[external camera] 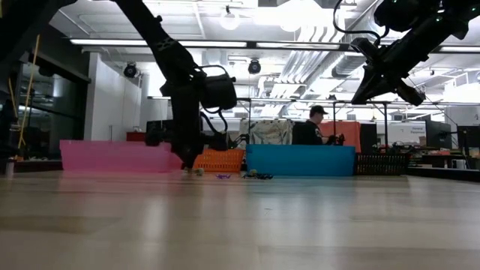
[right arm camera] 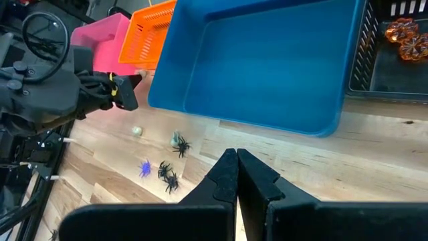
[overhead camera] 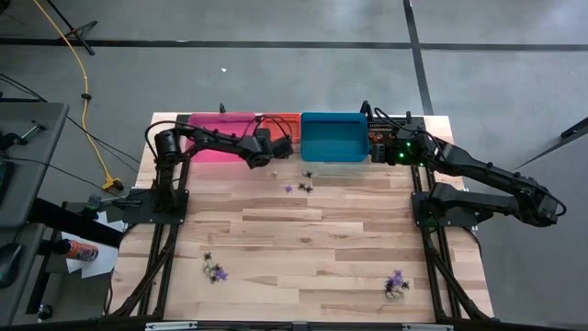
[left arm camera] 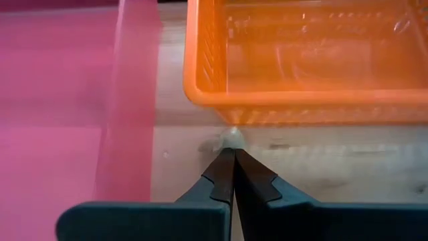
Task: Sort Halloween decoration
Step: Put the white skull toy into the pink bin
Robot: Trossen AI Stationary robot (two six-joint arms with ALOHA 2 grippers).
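My left gripper (left arm camera: 233, 155) is shut, low over the table's far part, in front of the gap between the pink bin (left arm camera: 60, 100) and the orange basket (left arm camera: 301, 67). A pale whitish trinket (left arm camera: 233, 137) lies on the wood right at its fingertips. More Halloween decoration lies nearby: black spiders (right arm camera: 167, 177), a purple one (right arm camera: 144, 167) and a pale piece with a black one (right arm camera: 178, 142). My right gripper (right arm camera: 235, 159) is shut and hangs high above the table before the blue bin (right arm camera: 267, 60), holding nothing. My left gripper's shut fingertips (left arm camera: 227, 164) come slanting down from the near side to the pale trinket (left arm camera: 233, 138), which rests on the table beside the orange basket's near wall. Whether the tips touch it, I cannot tell.
Pink bin (overhead camera: 220, 138), blue bin (overhead camera: 333, 136) and black bin (overhead camera: 381, 138) line the far edge; orange pieces (right arm camera: 404, 37) lie in the black bin. Trinket clusters sit near the front left (overhead camera: 216, 271) and front right (overhead camera: 395, 283). A person (external camera: 309, 131) sits behind the table.
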